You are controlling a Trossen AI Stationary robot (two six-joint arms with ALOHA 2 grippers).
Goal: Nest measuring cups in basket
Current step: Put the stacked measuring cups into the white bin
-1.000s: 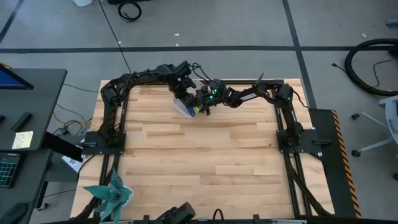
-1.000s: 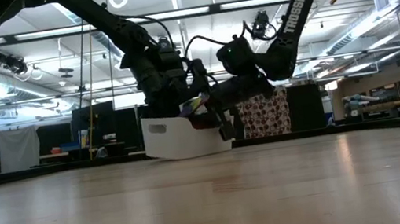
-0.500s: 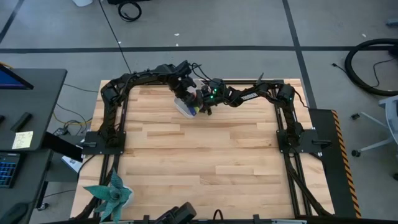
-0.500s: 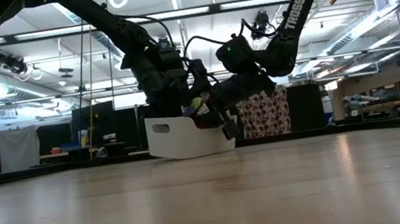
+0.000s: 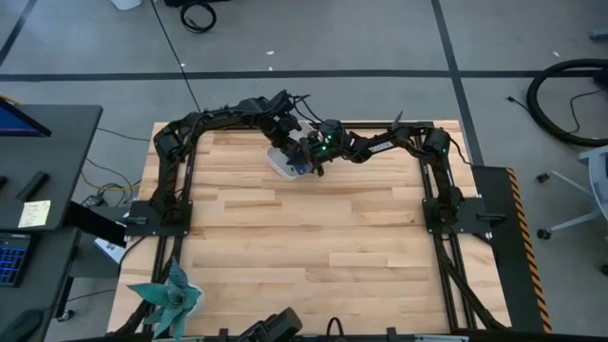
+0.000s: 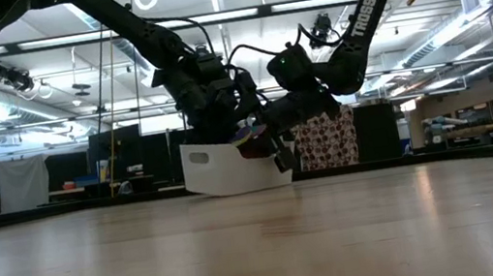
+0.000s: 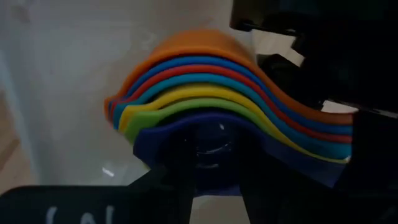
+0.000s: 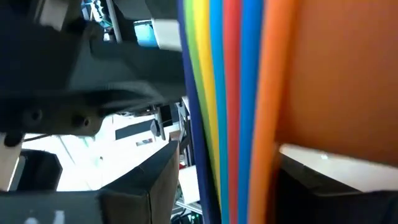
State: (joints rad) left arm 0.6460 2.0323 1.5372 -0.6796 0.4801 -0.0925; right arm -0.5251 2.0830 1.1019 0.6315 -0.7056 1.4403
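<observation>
The measuring cups [image 7: 205, 93] sit nested in one stack, orange outermost and dark blue innermost, over the white basket [image 6: 217, 167] at the table's far middle. In the high view the stack [image 5: 299, 168] shows at the basket's [image 5: 279, 163] right end. My left gripper [image 7: 214, 190] comes in from the far left, slanting down, and is shut on the dark blue cup. My right gripper [image 8: 217, 186] comes in about level from the right, shut on the stacked handles. My left gripper has the innermost dark blue cup [image 7: 205, 134] between its two fingers, slanting down from the far left. Which part of the cup the fingers [image 7: 177, 180] are on is hidden by the gripper itself. My right gripper pinches the stack of flat handles [image 8: 230, 124] between its two fingers, one on the dark blue side and one on the orange side. It comes about level from the table's right. The handles stand on edge in the hold.
Both arms crowd together over the basket at the far middle. A teal plant-like ornament [image 5: 169, 296] stands at the near left corner. The table's wooden top [image 5: 304, 247] stretches bare toward the near edge.
My left gripper has tipped slightly at the wrist while staying in place. The basket has shifted a little toward the right, and the cup stack shows slightly lower against its rim. Neither gripper has opened or shut.
</observation>
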